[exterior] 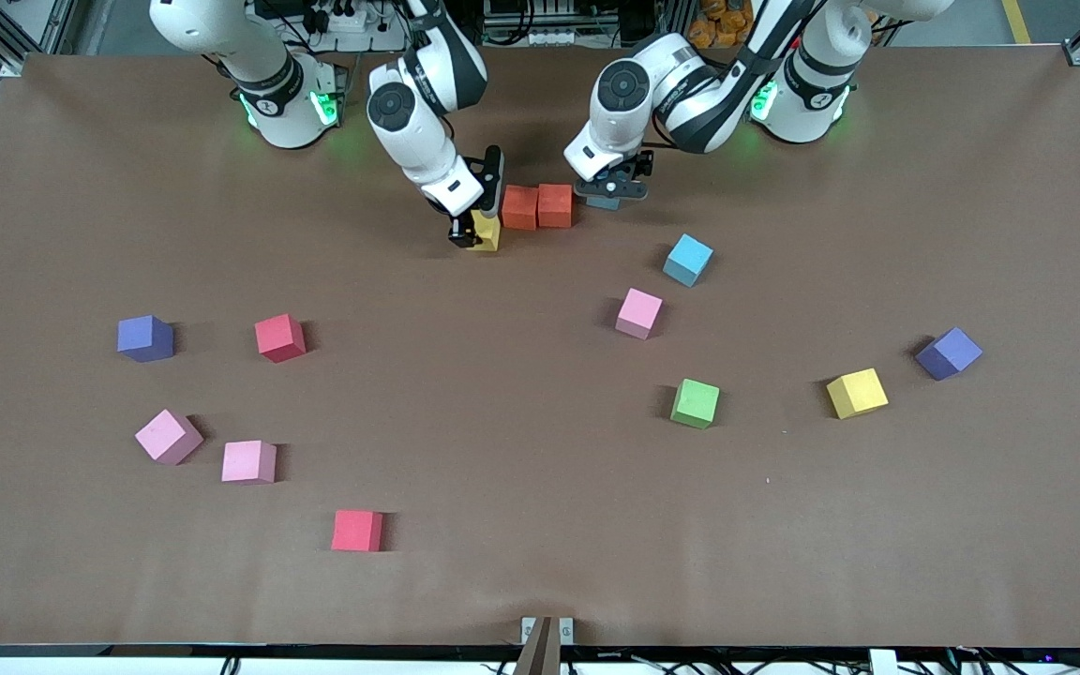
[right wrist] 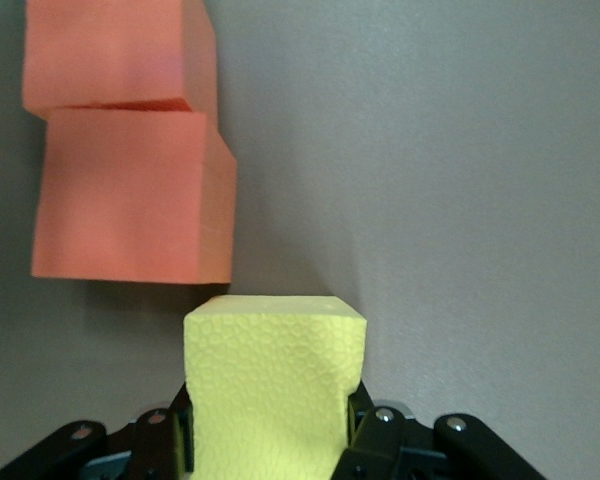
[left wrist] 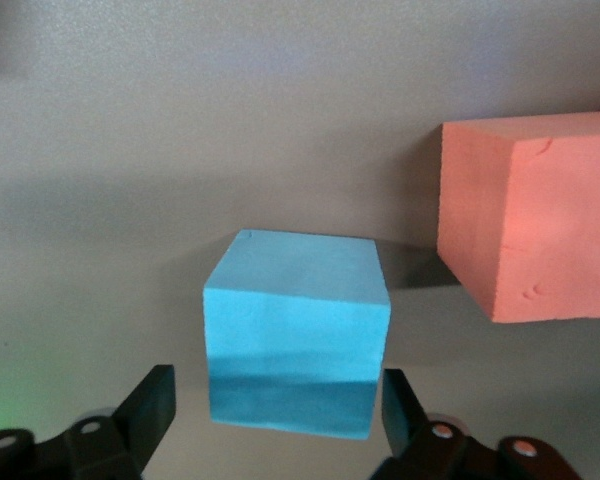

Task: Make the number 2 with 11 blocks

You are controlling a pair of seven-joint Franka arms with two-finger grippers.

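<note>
Two orange cubes point(exterior: 520, 207) point(exterior: 555, 205) stand edge to edge near the robots' bases. My right gripper point(exterior: 472, 232) is shut on a yellow cube point(exterior: 487, 230), low beside the orange pair at its corner toward the right arm's end. In the right wrist view the yellow cube point(right wrist: 275, 385) is squeezed between the fingers, next to an orange cube point(right wrist: 130, 195). My left gripper point(exterior: 608, 195) is open around a light blue cube point(left wrist: 295, 330) that rests on the table beside an orange cube point(left wrist: 530, 215). Another light blue cube point(exterior: 687, 260) lies nearer the front camera.
Loose cubes lie on the brown table point(exterior: 502, 562): pink point(exterior: 639, 313), green point(exterior: 695, 403), yellow point(exterior: 857, 393) and purple point(exterior: 948, 353) toward the left arm's end. Purple point(exterior: 144, 338), red point(exterior: 279, 337), two pink point(exterior: 168, 436) point(exterior: 248, 461) and red point(exterior: 356, 531) lie toward the right arm's end.
</note>
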